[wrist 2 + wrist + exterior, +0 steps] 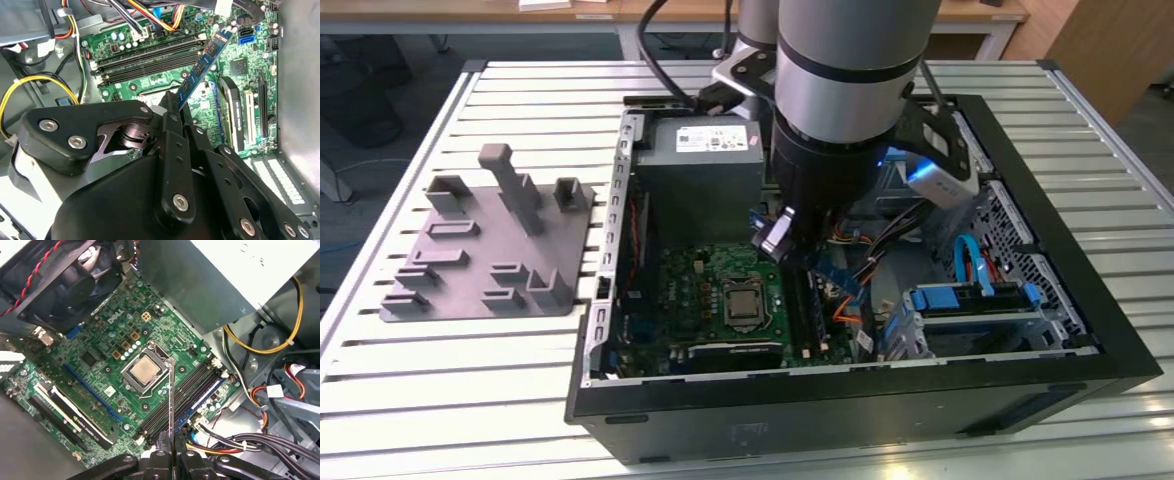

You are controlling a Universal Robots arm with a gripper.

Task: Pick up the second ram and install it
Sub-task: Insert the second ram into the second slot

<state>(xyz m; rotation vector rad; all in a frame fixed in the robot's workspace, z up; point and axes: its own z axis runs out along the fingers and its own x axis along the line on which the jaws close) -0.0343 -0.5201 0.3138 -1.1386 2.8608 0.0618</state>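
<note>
In the exterior view we see the gripper (778, 243) down inside the one open case (854, 390), with one grey fixture plate (480, 250) at the exterior view's left; in the second wrist view it's clamped on the second ram (202, 65), tilted over the motherboard (165, 82) with wires (150, 10) nearby; in the first wrist view that stick's edge-on next to the one processor (145, 367).

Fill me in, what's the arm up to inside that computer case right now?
The robot arm's hand is shut on the thin, flat, bluish circuit-board memory stick, inside the open black computer case. In the first wrist view the stick hangs above the green motherboard, close to the long black memory slots, and is not seated in one. The grey plastic fixture sits on the slatted table outside the case.
</note>
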